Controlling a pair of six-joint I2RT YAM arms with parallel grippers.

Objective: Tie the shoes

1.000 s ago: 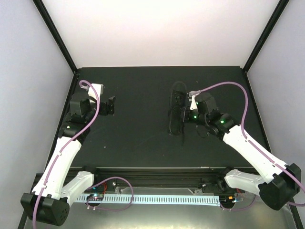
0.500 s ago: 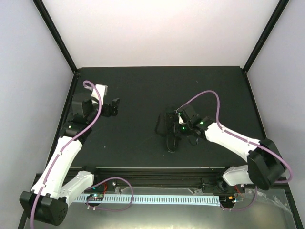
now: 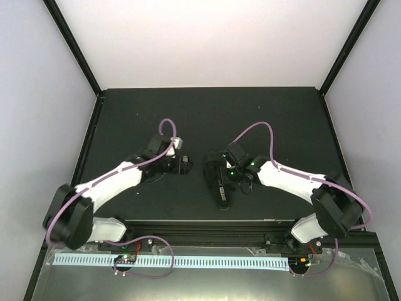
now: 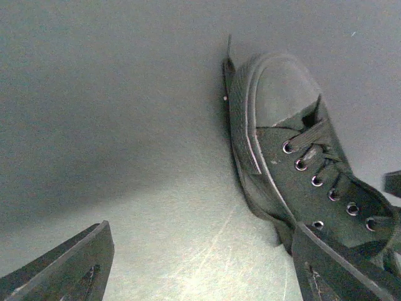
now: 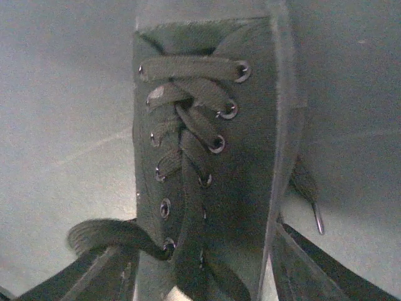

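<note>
The small black lace-up shoe lies on the black table between the two arms. My right gripper hangs over its laced top, jaws open, one finger on either side of the shoe. A loose lace loop lies by the left finger, and a lace end with a metal tip lies near the right one. My left gripper is just left of the shoe, open and holding nothing. In its wrist view the shoe's toe cap is ahead to the right, with the right finger beside the shoe's collar.
Black frame posts and pale walls bound the table on the left, right and back. A rail with a white cable strip runs along the near edge below the arm bases.
The left arm has swung from the far left in to the shoe. The right gripper drew the shoe nearer and leftward, then opened from shut.
</note>
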